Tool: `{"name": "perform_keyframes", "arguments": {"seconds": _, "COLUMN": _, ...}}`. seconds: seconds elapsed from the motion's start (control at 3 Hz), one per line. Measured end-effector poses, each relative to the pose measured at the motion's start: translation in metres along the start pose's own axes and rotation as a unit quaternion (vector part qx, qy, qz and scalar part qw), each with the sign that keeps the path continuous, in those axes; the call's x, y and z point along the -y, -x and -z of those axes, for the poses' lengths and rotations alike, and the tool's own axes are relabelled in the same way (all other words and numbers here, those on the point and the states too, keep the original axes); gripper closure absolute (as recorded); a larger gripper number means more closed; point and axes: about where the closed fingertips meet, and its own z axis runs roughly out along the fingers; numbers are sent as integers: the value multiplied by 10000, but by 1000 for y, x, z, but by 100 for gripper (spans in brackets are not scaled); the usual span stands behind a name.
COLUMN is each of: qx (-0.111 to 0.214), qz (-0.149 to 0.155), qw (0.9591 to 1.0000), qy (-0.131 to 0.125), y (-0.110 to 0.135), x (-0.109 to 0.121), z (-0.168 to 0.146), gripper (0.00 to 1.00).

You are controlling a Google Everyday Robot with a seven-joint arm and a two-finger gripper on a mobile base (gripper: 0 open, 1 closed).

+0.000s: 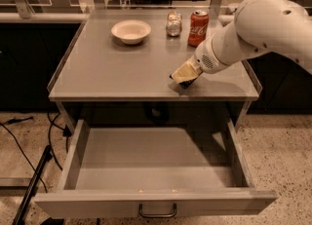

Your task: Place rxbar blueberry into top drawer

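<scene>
My gripper (184, 76) hangs at the end of the white arm, low over the front right part of the grey counter (112, 68), close to its front edge. A small dark edge shows under the gripper's tip; I cannot tell whether it is the rxbar blueberry, which is otherwise hidden. Below the counter the top drawer (156, 157) is pulled fully out, with a plain grey floor and nothing lying in it. Its dark pull handle (157, 212) sits on the front panel.
A white bowl (130, 30) stands at the counter's back left. A small shiny jar (173, 24) and a red soda can (198, 28) stand at the back, just behind the arm. Black cables (34, 141) run over the floor on the left.
</scene>
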Motion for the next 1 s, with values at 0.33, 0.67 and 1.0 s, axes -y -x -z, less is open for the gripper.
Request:
{"name": "perform_keyframes", "arguments": {"seconds": 0.33, "qx": 5, "qz": 28, "qw": 10000, "qy": 10, "y": 0, "x": -1, "z": 1, "gripper": 100}}
{"name": "perform_keyframes", "arguments": {"seconds": 0.67, "qx": 62, "qz": 304, "qw": 9995, "qy": 109, "y": 2, "x": -12, "z": 7, "gripper": 100}}
{"name": "perform_keyframes", "arguments": {"seconds": 1.0, "qx": 107, "qz": 656, "qw": 9974, "qy": 289, "y": -3, "x": -24, "z": 25, "gripper": 100}}
